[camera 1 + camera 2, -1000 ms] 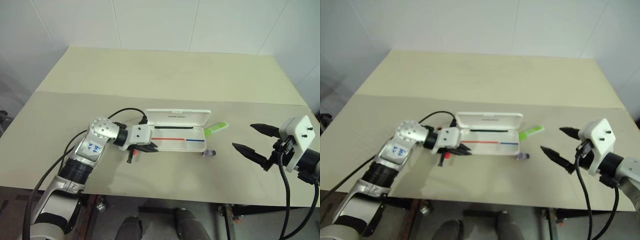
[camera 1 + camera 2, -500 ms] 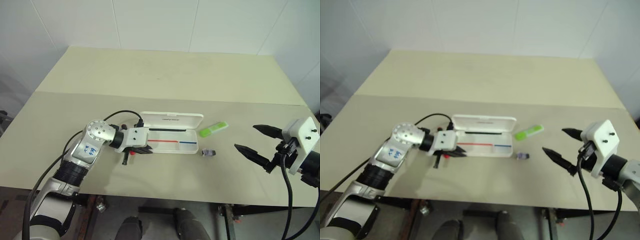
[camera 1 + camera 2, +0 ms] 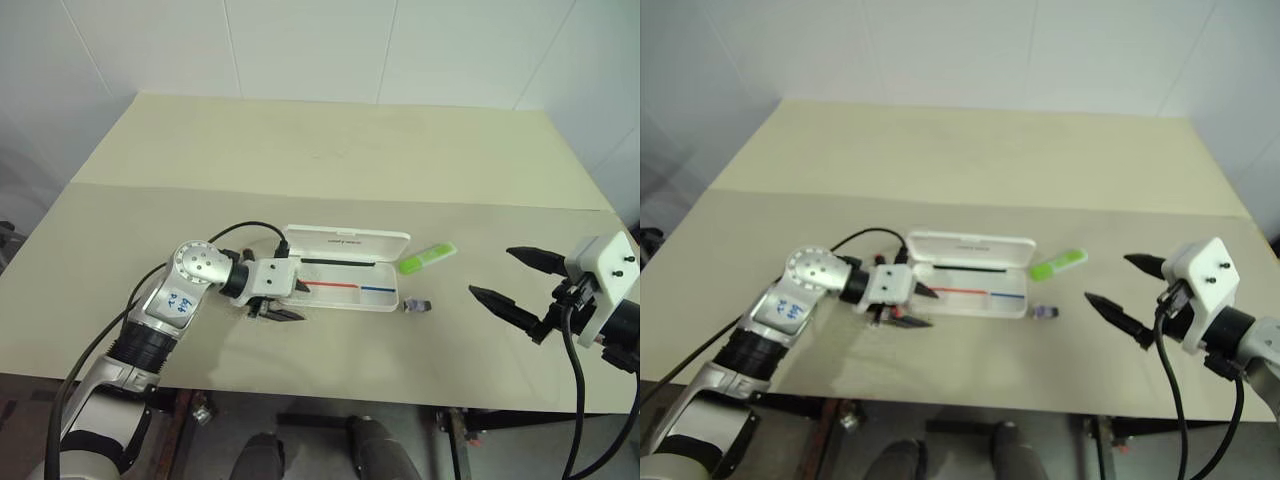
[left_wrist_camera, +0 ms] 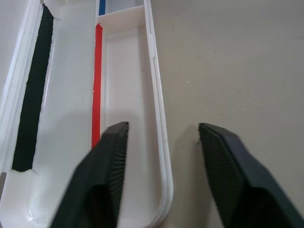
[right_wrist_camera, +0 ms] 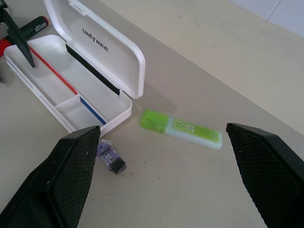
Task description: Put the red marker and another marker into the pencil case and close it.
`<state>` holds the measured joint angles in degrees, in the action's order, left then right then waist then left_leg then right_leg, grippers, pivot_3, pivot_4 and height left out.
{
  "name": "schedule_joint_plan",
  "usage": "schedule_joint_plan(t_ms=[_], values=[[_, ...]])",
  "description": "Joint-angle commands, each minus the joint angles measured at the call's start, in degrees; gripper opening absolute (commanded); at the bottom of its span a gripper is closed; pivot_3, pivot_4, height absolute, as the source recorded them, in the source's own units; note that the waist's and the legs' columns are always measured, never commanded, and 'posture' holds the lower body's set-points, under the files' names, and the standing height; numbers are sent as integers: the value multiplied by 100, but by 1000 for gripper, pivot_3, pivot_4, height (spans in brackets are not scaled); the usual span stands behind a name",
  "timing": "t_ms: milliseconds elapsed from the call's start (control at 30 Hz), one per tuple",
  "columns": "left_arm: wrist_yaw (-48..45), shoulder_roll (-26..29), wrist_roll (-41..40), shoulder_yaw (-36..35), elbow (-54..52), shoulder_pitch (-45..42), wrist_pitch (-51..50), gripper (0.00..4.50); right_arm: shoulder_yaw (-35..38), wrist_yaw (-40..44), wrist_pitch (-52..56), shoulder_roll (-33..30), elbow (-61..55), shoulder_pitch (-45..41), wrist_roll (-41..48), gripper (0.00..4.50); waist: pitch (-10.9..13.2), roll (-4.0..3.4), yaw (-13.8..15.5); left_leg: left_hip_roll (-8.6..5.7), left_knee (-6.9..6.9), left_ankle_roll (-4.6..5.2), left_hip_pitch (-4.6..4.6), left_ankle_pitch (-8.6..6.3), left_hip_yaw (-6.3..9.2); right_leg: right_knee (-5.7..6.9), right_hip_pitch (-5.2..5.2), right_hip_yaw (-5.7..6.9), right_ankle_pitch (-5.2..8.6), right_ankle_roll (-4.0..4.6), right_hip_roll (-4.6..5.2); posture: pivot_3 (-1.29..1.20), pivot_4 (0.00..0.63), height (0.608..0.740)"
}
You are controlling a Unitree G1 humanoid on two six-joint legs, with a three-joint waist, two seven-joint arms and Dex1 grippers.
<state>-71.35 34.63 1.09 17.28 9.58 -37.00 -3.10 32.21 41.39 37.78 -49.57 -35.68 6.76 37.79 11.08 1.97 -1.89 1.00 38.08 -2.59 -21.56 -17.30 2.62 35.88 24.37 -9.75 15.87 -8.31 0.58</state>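
pencil case point(image 3: 345, 272): lid up, long axis left-right, mid-table | red marker point(image 5: 26, 27): on the table by the case's left end, outside it | green highlighter point(image 3: 427, 258): just off the right end, bare table around | left gripper point(image 3: 288, 300): spread across the case's near rim | right gripper point(image 3: 518, 281): fingers wide apart, well right

White hinged pencil case point(image 3: 345, 280) open, mid-frame. Red marker point(image 5: 26, 26) outside its left end. Green highlighter point(image 3: 427, 258) right of case, flat.
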Motion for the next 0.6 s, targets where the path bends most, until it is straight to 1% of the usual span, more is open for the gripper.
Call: schedule_joint_plan(t_ms=[33,67,100,233,433,467,567,600], values=[[-96,114,-259,-150,-375,100,-132,4045,102,-37,-38,-31,-40,-89,32,4500,0,0,-6,0,0,0,0,0,0,0,0,0,0,0,0,0,150,740],[-108,129,-313,-174,-461,129,-194,4371,90,-31,-40,-33,-30,-102,30,4500,0,0,-8,0,0,0,0,0,0,0,0,0,0,1,0,0,150,740],[-129,162,-383,-213,-600,178,-284,4486,72,-29,-40,-34,-22,-120,29,4500,0,0,-8,1,-1,0,0,0,0,0,0,0,0,1,0,0,150,740],[-55,237,-575,-338,-987,285,-520,4486,13,-11,-38,-34,0,-169,26,4500,0,0,-3,2,-1,0,0,0,0,0,0,0,1,1,0,0,150,740],[209,338,-987,-765,-1774,487,-1122,4486,-108,72,-63,-66,118,-250,5,4500,0,0,-18,3,-1,0,2,0,-1,-1,-2,1,2,2,0,0,150,740],[280,406,-1155,-961,-2084,644,-1324,4486,-165,114,-82,-87,174,-287,-4,4500,0,0,-26,3,-1,0,2,0,-1,-1,-2,1,2,2,0,0,150,740],[875,510,-1509,-1701,-2947,1183,-2139,4486,-393,292,-158,-201,465,-483,-83,4500,1,0,-116,10,-4,2,3,-2,-6,-3,-2,0,3,4,1,0,150,740],[1020,537,-1573,-1817,-3122,1290,-2369,4486,-418,338,-176,-221,533,-526,-97,4500,2,3,-128,10,-4,2,3,-2,-4,-3,-2,2,3,4,1,0,150,740]])
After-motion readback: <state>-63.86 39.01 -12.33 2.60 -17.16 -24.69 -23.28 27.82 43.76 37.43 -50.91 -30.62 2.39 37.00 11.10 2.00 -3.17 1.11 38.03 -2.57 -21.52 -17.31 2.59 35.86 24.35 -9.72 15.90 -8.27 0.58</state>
